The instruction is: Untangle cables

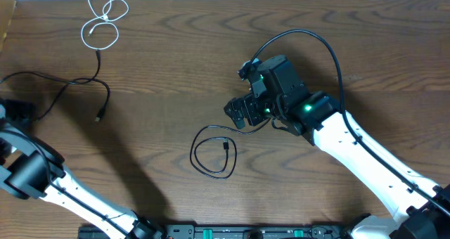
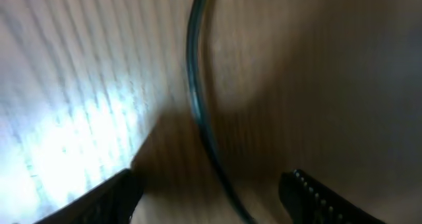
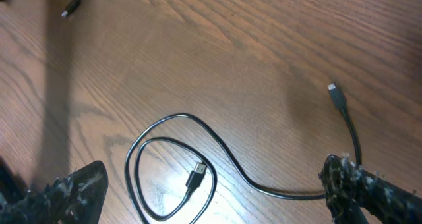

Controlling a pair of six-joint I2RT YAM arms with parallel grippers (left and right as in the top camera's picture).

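Short black cord point(image 3: 178, 116) lies free under my open right pincer point(image 3: 208, 184); long black cord point(image 2: 192, 92), between my open left pincer point(image 2: 211, 191), seemingly touches white cord point(image 1: 105, 18).

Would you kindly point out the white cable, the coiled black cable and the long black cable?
white cable point(image 1: 105, 18), overhead view, where its loops cross.
coiled black cable point(image 3: 196, 177), right wrist view, plug inside the loop.
long black cable point(image 1: 98, 117), overhead view, free plug end.
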